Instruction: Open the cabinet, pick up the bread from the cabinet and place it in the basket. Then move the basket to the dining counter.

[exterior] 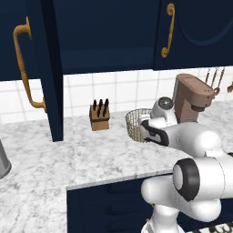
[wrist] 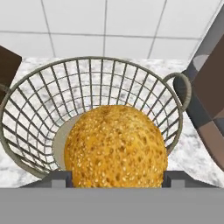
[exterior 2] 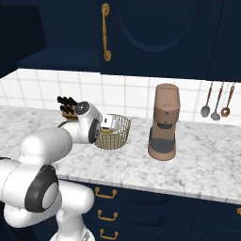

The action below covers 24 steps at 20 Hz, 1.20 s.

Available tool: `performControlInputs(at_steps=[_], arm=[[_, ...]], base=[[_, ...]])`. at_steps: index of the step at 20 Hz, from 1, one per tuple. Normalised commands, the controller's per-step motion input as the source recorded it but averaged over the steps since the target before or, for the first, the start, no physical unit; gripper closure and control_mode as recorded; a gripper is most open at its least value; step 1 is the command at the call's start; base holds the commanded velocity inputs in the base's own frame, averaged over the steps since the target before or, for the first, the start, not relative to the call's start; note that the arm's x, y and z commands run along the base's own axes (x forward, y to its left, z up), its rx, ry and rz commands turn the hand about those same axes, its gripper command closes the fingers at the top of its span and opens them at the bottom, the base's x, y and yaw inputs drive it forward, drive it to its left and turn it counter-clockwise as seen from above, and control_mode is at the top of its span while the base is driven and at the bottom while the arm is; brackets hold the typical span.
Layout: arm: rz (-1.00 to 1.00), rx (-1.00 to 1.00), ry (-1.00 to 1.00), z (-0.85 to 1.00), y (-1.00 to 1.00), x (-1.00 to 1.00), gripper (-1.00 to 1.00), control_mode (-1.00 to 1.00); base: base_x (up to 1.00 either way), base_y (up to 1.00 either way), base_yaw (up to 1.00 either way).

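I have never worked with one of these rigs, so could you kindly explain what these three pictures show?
The machine is a white robot arm on a driving base, in a simulated kitchen. Two pictures come from cameras on the base, behind the arm to its left and right. The third comes from a camera on the hand and looks along its jaws.

On the marble worktop stand a wire basket, a knife block and a brown coffee machine. Above, the navy cabinet has one door swung open.

The hand reaches into the basket. Its jaws stand wide, with the seeded bread between them, and appear to grip it up near the basket's rim.
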Motion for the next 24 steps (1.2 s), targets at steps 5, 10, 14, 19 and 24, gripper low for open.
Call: performControlInputs(at_steps=[5,10,14,19,24], arm=[[0.01,0.00,0.11,-0.34,0.00,0.31,1.00,-1.00],[0.01,0.00,0.11,-0.37,0.00,0.39,1.00,-1.00],[0.02,0.00,0.04,-0.34,0.00,0.55,-1.00,-1.00],[0.04,0.00,-0.01,-0.11,0.00,0.15,-1.00,-1.00],[0.00,0.00,-0.10,0.01,0.00,0.00,-1.00,-1.00]], base=[[0.00,0.00,0.00],[0.00,0.00,0.00],[0.00,0.00,0.00],[0.00,0.00,0.00],[0.00,0.00,0.00]])
